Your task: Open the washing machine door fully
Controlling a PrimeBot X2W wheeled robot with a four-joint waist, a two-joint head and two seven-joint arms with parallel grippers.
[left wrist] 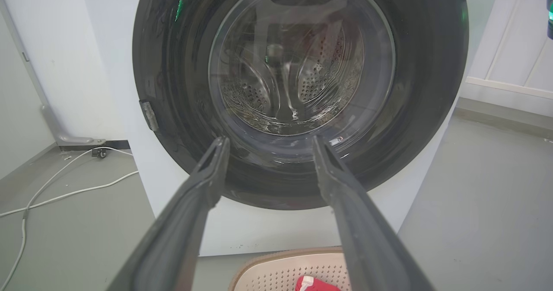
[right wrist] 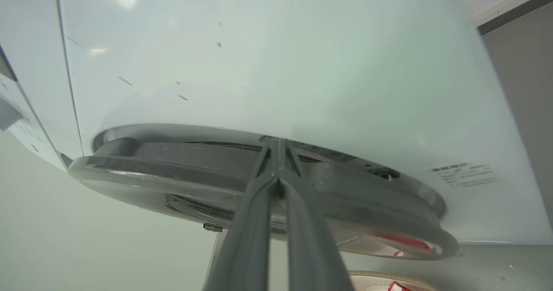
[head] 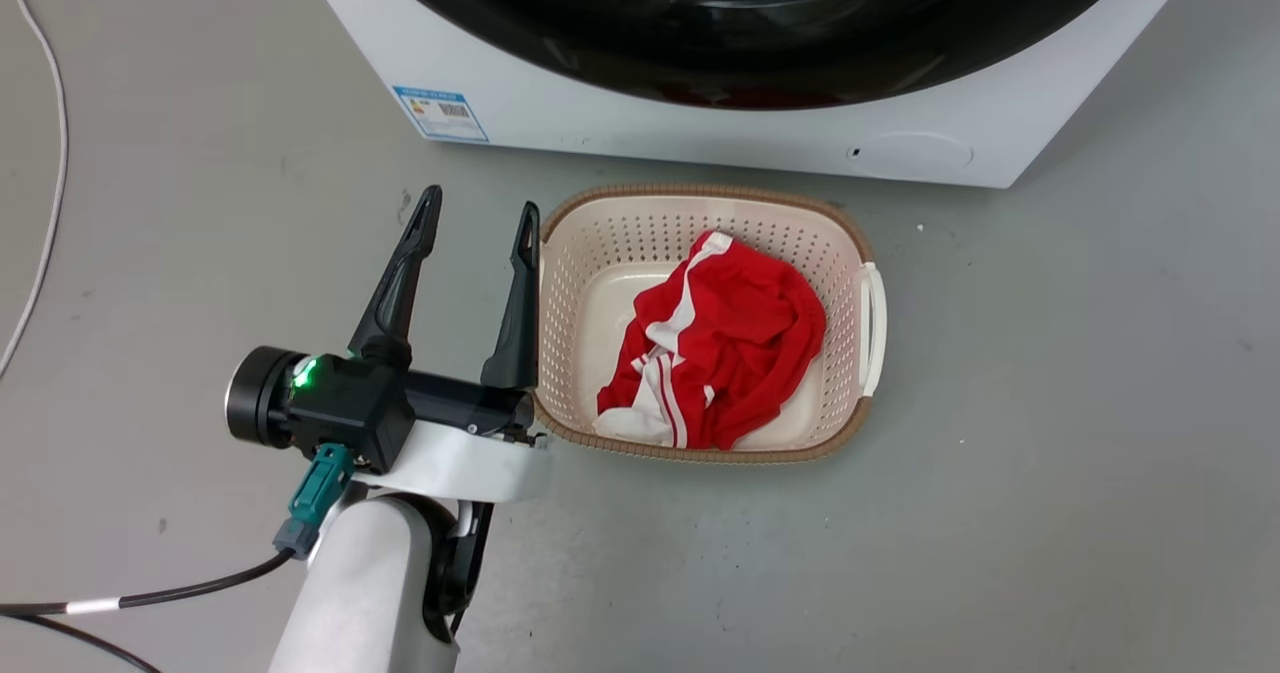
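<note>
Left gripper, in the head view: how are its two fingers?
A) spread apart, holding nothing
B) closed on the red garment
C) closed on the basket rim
A: the left gripper has its fingers apart beside the basket, with nothing between them.

Left pincer (head: 480,203) spread wide on a pale forearm (head: 360,593), right pincer (right wrist: 277,161) pressed fully closed.

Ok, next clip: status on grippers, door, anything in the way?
Left gripper open, off the door. Right gripper shut, tips at door rim. Door not swung out yet. Basket with red garment in front of the machine.
</note>
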